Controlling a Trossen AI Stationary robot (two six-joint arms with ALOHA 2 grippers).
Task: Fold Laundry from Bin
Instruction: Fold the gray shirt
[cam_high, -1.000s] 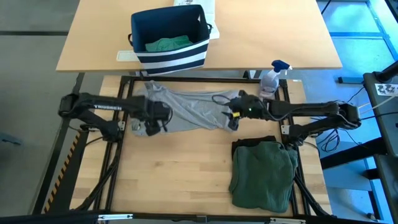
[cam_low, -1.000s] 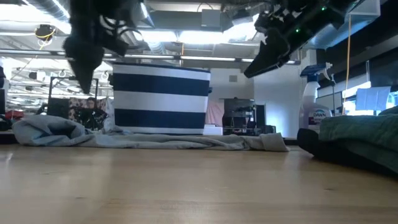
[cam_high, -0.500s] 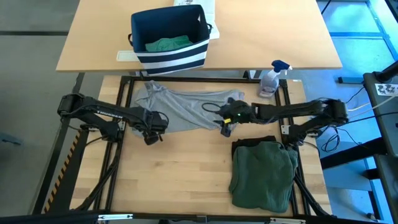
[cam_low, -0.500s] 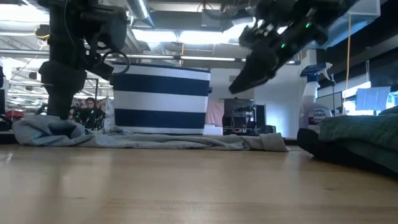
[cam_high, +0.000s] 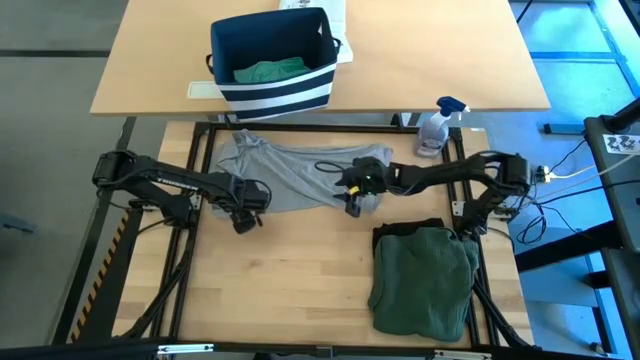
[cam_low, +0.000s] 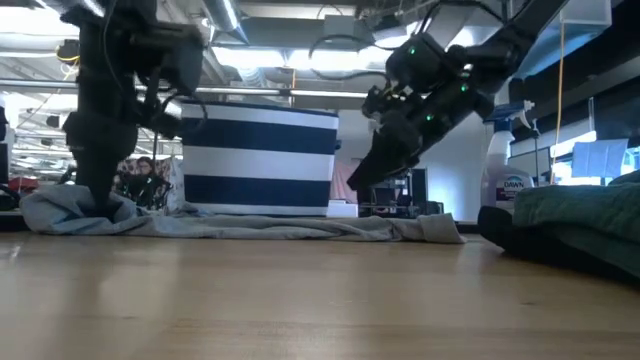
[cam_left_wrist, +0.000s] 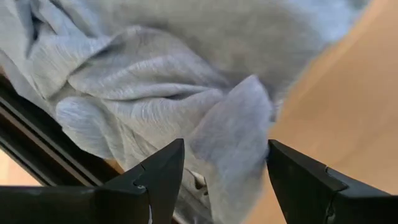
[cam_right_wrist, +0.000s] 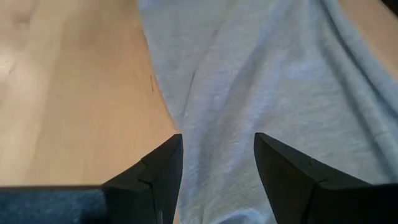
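Observation:
The light grey garment (cam_high: 290, 175) lies spread flat across the far half of the table. My left gripper (cam_high: 240, 222) is low over its left end, open and pointing down, with a raised fold (cam_left_wrist: 239, 118) between its fingers. Farther right, my right gripper (cam_high: 351, 208) hangs open and slanting down over the garment's near edge (cam_right_wrist: 186, 124), clear of it in the low view (cam_low: 352, 185). The bin (cam_high: 270, 88) stands on the far table and holds a teal-green cloth (cam_high: 268, 71). My left gripper comes at the garment's left end from above, with its open fingers (cam_left_wrist: 158, 171) on either side of the raised fold. I cannot tell whether the fingertips touch the cloth.
A folded dark green garment (cam_high: 425, 278) lies on a black one (cam_high: 400, 232) at the near right of the table. A spray bottle (cam_high: 437, 125) stands at the far right. Bare wood (cam_high: 290, 280) lies in front of the grey garment.
My left gripper has sunk onto the grey garment's left end. My right gripper has come down and toward the table's left along the garment, tipping more steeply. The garment lies as before.

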